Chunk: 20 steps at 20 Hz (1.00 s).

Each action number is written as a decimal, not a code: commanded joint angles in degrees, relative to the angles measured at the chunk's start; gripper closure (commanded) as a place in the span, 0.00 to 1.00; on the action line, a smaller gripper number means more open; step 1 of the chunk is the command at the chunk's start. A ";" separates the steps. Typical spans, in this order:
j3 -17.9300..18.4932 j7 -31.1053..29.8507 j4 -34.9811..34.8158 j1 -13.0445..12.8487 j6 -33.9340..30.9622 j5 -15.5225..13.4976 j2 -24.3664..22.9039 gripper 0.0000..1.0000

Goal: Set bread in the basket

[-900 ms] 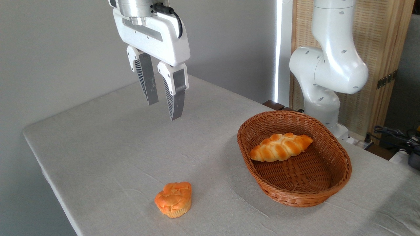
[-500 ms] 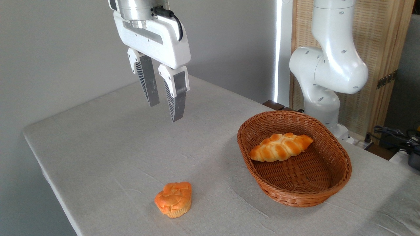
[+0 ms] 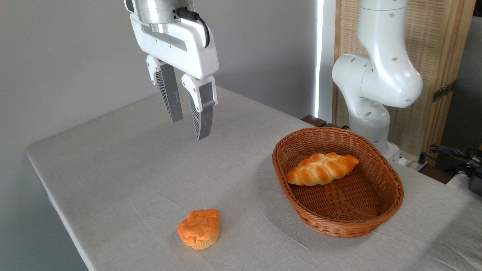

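Near the front edge of the grey tabletop point(image 3: 113, 169) sits the small orange muffin-shaped bread point(image 3: 199, 228) (outside the reddish-brown oval wicker basket point(image 3: 380, 214)); high above, the white gripper point(image 3: 189, 130) hangs with fingers fully apart, holding nothing.

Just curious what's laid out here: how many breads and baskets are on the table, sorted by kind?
Muffin-shaped bun: 1, on the cloth
Braided loaf: 1, inside the basket
Wicker basket: 1
Total: 3 things. The pincer hangs empty above the table.
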 commanded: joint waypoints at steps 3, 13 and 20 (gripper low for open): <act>0.12 0.04 -6.46 -0.50 9.88 -0.02 -2.38 0.00; -0.14 2.24 -25.37 -1.12 31.78 6.29 -3.02 0.00; 0.38 2.24 -30.91 -1.03 41.89 9.12 0.50 0.00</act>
